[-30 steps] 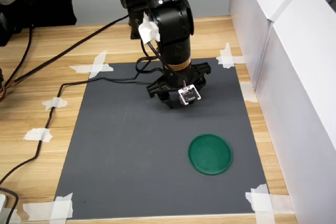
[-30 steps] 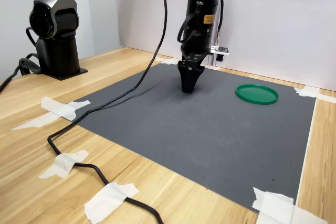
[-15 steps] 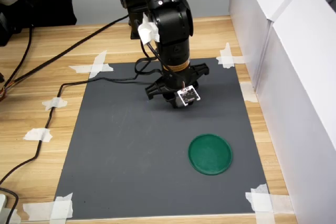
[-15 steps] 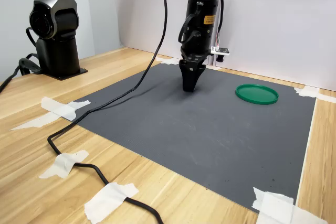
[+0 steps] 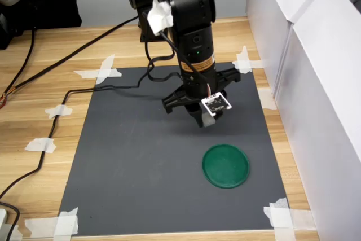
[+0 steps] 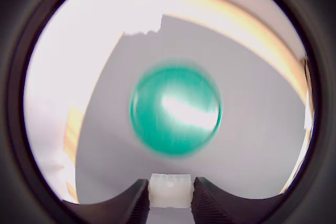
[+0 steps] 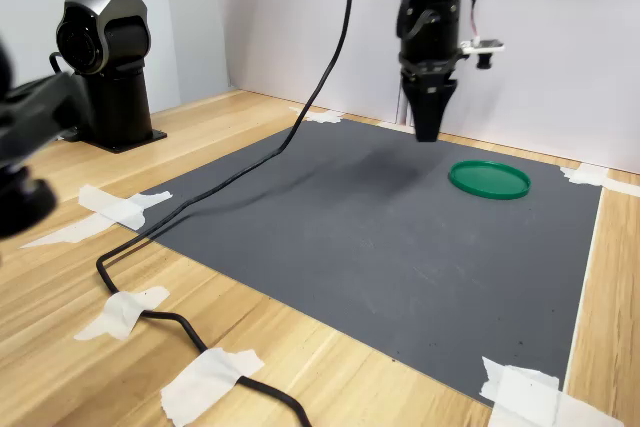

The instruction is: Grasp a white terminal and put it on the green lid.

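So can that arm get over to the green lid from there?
Probably yes: the tool, holding the white terminal, hangs above the mat beside the green lid, with nothing between them.

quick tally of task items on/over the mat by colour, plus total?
White: 1, the white terminal, held between the gripper fingers above the mat.
Green: 1, the green lid, lying flat on the dark mat with nothing on it.
Total: 2

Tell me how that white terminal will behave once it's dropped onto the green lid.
The white terminal, pinched in the gripper, looks blocky and rigid, so it should probably land flat, not roll. Tiny and likely light, it might bounce or skid on the green lid, whose surface looks glossy.
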